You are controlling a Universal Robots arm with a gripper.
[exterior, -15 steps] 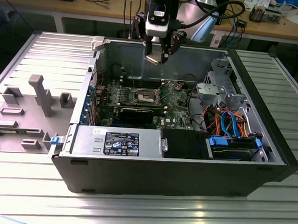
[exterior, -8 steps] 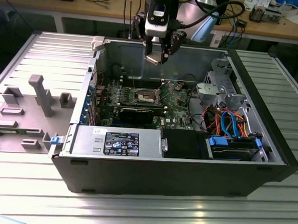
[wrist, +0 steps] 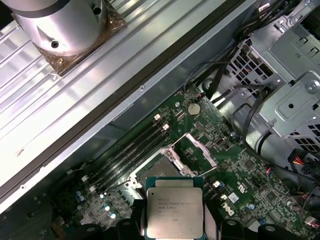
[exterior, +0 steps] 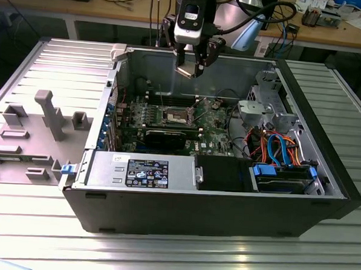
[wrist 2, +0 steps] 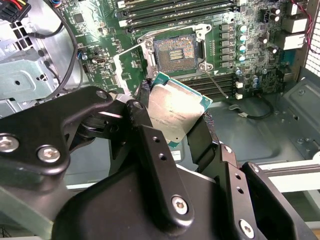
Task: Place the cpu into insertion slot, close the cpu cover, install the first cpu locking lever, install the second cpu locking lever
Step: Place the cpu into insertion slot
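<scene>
Barely begun. Clamps the gripper (exterior: 195, 68) on the cpu (wrist 2: 176, 112) by its edges, up over the case (exterior: 164, 213) near its far wall, well above the insertion slot (wrist 2: 175, 51). Leaves that slot bare, with the cpu cover (wrist: 204, 150) swung open. Has all four steps outstanding.

**Ribbed worktop, two loads**

The silver-grey ribbed metal worktop (exterior: 162, 255) runs in long parallel grooves across the exterior view. An open black rectangular computer case (exterior: 213, 212) lies on its side near the middle, open face up, its lower edge flat on the ribs. At the exterior view's left, just beside the case, a cluster of grey plastic blocks (exterior: 13, 141) sits on the surface, with a tall grey T-topped post (exterior: 47, 107) upright among them.
</scene>
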